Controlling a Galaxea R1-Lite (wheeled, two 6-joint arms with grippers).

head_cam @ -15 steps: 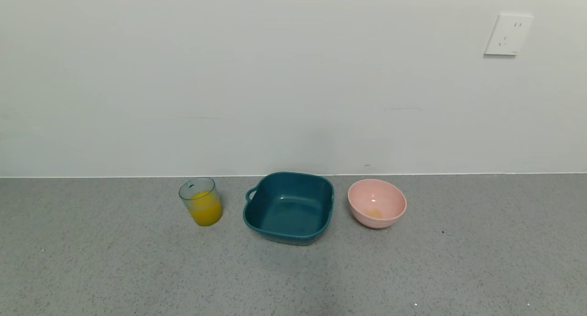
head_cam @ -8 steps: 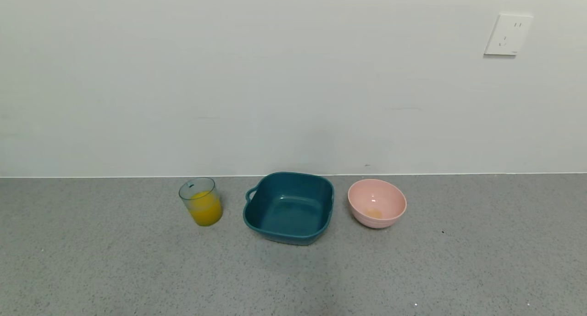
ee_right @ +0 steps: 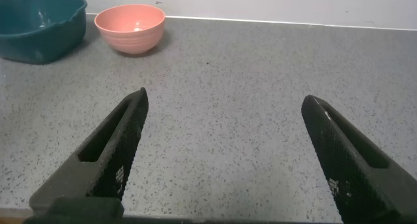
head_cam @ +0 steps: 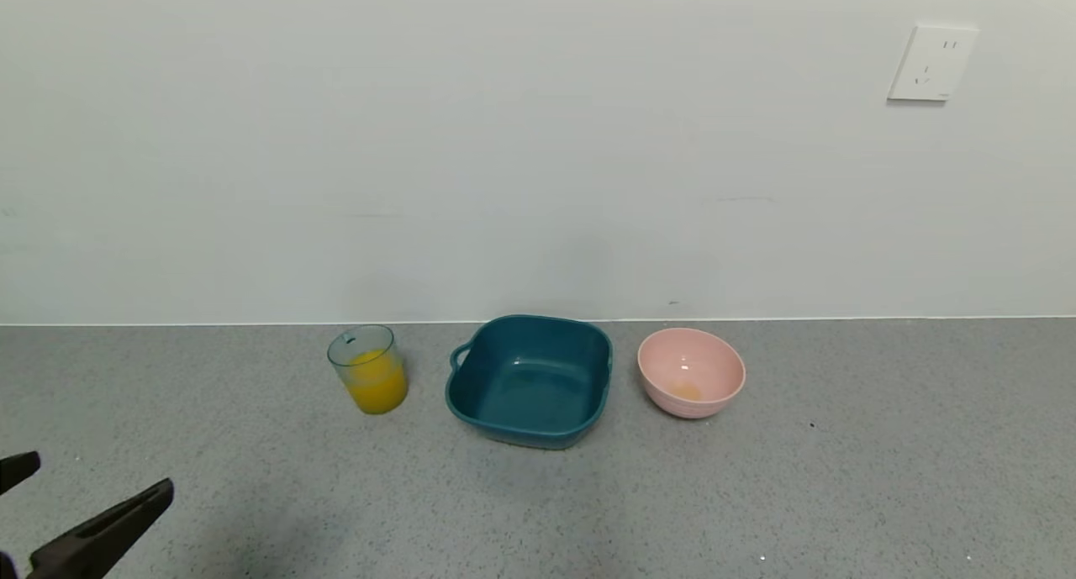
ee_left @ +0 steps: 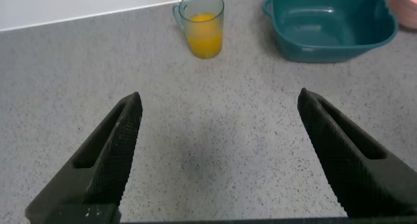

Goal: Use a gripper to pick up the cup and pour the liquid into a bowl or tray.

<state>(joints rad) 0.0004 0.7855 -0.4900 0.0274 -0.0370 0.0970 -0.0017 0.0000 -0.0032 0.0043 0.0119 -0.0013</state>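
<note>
The cup (head_cam: 368,367) stands upright near the wall, about half full of orange-yellow liquid (head_cam: 377,387). The dark teal square dish (head_cam: 523,433) sits just right of it, empty, its small handle toward the cup. My left gripper (head_cam: 97,478) is open and empty at the near left, well short of the cup. In the left wrist view the gripper (ee_left: 220,96) is wide open over bare counter, with the cup (ee_left: 202,22), liquid (ee_left: 204,40) and dish (ee_left: 329,52) farther off. My right gripper (ee_right: 225,99) is open and empty; it does not show in the head view.
A round pink bowl (head_cam: 691,404) with a yellowish smear inside stands right of the dish; it also shows in the right wrist view (ee_right: 130,36) beside the dish (ee_right: 40,40). The white wall with an outlet (head_cam: 931,62) rises close behind the vessels. Grey speckled counter (head_cam: 538,512) lies in front.
My left gripper's fingers have come into the head view at the lower left corner. The cup, dish and pink bowl have not moved.
</note>
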